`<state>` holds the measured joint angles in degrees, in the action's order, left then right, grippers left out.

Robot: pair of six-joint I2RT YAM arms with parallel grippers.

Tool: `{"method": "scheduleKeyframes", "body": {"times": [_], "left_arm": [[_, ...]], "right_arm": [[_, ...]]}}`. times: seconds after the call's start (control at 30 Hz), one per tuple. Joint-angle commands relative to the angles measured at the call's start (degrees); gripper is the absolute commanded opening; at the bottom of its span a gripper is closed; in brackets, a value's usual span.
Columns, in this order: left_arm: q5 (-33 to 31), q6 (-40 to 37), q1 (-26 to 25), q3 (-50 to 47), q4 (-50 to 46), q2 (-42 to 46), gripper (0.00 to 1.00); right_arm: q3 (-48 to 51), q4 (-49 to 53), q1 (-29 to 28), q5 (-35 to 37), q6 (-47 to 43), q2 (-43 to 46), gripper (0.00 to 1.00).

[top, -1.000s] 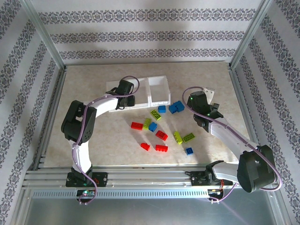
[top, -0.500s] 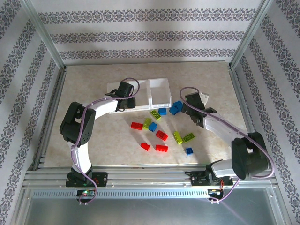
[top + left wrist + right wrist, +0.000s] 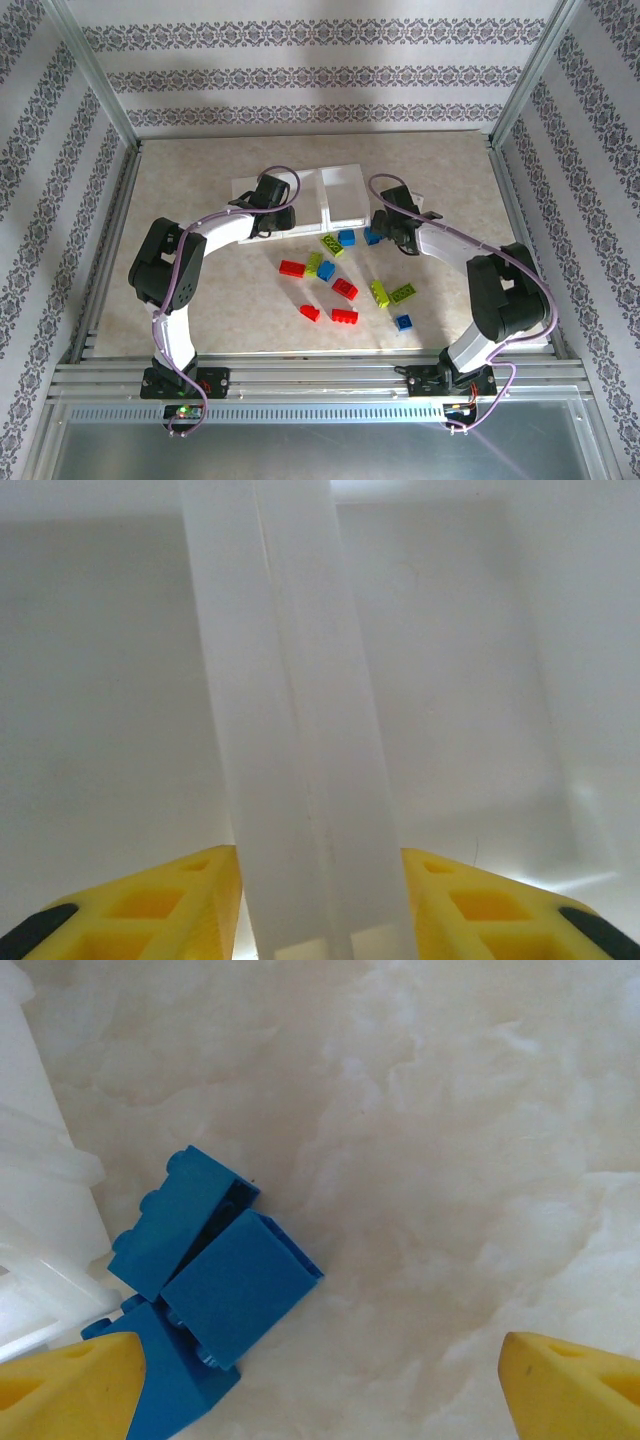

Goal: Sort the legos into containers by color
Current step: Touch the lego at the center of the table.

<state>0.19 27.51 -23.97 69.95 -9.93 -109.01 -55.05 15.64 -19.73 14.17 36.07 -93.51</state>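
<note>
From overhead, tray [image 3: 340, 180]: white, three bins in a row, sitting toward the back of the table [image 3: 200, 300].
Overhead, left claw [image 3: 270, 215]: down over the middle stretch of the tray, its tips tucked out of sight from up here.
Overhead, right claw [image 3: 386, 230]: low over the table just off the tray's right front corner, right beside a clump of blue bricks [image 3: 372, 236].
Overhead, loose bricks: scattered on the table in front of the tray. A single blue one [image 3: 346, 237] and a lime one [image 3: 331, 245] lie closest to it, a red one [image 3: 291, 268] sits further forward, and another blue [image 3: 403, 322] lies nearest the arms.
Left wrist, fingers [image 3: 170, 915]: yellow, one on each side of an upright white dividing wall [image 3: 300, 730] in the tray and snug against it. Whether they are actually squeezing it, can't tell.
Left wrist, bins: smooth white floor on either side of that wall.
Right wrist, fingertips [image 3: 60, 1385]: yellow, down at the two bottom corners, spread wide and gripping nothing, with bare marbled table between them.
Right wrist, blue bricks: three by the look of it, bunched up and touching one another, one showing a smooth face. They sit just beside the tip on the tray side, with the tray's white wall close by at the edge.
</note>
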Motion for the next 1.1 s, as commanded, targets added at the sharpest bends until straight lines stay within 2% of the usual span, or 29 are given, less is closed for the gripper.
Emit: {"method": "scheduleKeyframes", "body": {"times": [0.0, 0.23, 0.57, 0.73, 1.07], "left_arm": [[-1.26, 0.61, -0.7, 0.23, 0.82, 1.56, 0.46], [-1.11, 0.78, -0.68, -0.53, 0.27, 4.88, 0.57], [-0.19, 0.92, -0.67, -0.78, -0.33, 11.28, 0.81], [-1.11, 0.81, -0.67, -2.88, 0.12, 14.51, 0.99], [-3.08, 0.12, -0.68, -5.25, 0.67, 18.22, 1.0]], "right_arm": [[-2.33, 0.18, 0.64, -1.38, -0.26, -1.29, 0.92], [-5.86, 0.61, 3.04, -2.92, 1.21, -3.97, 0.89], [-13.36, 2.27, 6.24, -5.91, 1.46, -11.44, 0.86], [-16.85, 3.98, 6.98, -7.05, 0.93, -15.44, 0.86], [-16.12, 9.04, 7.27, -8.29, 0.4, -16.52, 0.78]]}}
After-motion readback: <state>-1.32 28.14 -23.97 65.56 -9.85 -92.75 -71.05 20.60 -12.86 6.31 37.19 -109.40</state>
